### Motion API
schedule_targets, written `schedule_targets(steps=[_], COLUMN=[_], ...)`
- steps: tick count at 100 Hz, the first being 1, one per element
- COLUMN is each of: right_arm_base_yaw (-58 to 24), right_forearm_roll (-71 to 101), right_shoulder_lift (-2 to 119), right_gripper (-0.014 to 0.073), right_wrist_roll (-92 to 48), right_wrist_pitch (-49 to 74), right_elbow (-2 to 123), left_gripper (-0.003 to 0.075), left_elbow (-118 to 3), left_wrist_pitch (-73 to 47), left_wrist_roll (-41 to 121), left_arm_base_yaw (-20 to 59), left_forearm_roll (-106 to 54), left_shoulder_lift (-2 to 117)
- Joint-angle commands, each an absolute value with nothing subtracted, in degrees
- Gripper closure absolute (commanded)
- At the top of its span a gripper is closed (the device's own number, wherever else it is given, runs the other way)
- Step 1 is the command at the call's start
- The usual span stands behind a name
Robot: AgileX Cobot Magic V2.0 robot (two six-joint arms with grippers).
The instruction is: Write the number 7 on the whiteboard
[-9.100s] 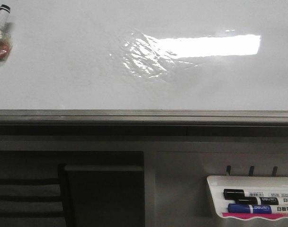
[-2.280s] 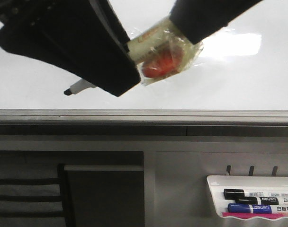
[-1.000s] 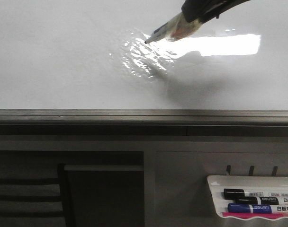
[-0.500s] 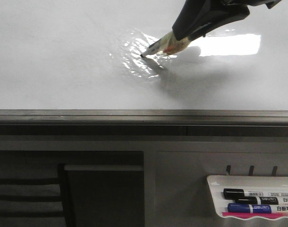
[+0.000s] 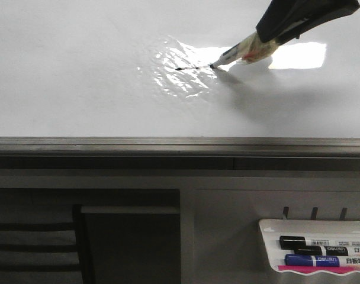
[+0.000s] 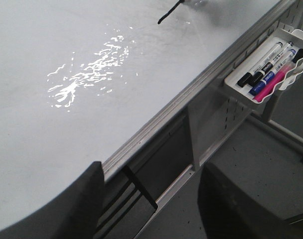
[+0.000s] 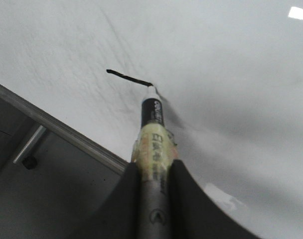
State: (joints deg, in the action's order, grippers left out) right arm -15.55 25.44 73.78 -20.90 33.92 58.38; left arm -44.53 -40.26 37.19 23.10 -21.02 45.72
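The whiteboard (image 5: 79,89) fills the upper half of the front view, glossy white with a wrinkled shiny patch. A short black horizontal stroke (image 5: 192,68) lies across that patch, the only line of the number 7 that shows. My right gripper (image 5: 264,36) is shut on a taped marker (image 5: 239,54), whose tip touches the stroke's right end. The right wrist view shows the marker (image 7: 154,134) between the fingers and the stroke (image 7: 129,77) beyond its tip. My left gripper (image 6: 150,169) hangs open and empty over the board's near edge (image 6: 156,124).
A grey metal rail (image 5: 180,145) runs along the board's front edge. Below it at the right hangs a small white tray (image 5: 269,228) holding a black marker (image 5: 304,242) and a blue marker (image 5: 313,260). A bright glare rectangle (image 5: 298,54) lies behind the marker.
The marker tip came down onto the shiny patch, then slid right, leaving the short black stroke. The right arm shifted right with it. The left arm has left the front view.
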Motion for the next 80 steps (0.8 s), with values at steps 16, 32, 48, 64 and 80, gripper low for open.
schedule_targets(steps=[16,32,48,64,80], right_arm_base_yaw=[-16.2,-19.7,-21.2,-21.6,-21.6], right_forearm_roll=[21.9,22.3,22.8,24.8,25.1], right_shoulder_lift=[73.2,73.2,72.5,69.3,64.3], right_gripper=[0.0647,0.0647,0.0647,0.0647,0.0647], right_wrist_roll=[-20.7,-20.7,-20.8,-20.8,-26.7], right_wrist_pitch=[31.2,31.3,31.1,34.3,42.4], right_elbow=[57.7,52.9,52.5,55.9,59.9], left_gripper=[0.0335,0.0335,0.0335,0.0335,0.0335], left_elbow=[-46.0,-46.0,-46.0,-46.0,-49.0], left_wrist_pitch=[-36.2,-35.3,-34.5,-35.1,-41.3], left_wrist_roll=[36.6,36.6,36.6,36.7,40.2], left_arm_base_yaw=[22.9,22.9,22.9,23.1,26.4], left_forearm_roll=[-22.6,-22.6,-22.6,-23.0,-23.3], left_shoulder_lift=[45.7,45.7,45.7,46.2,50.0])
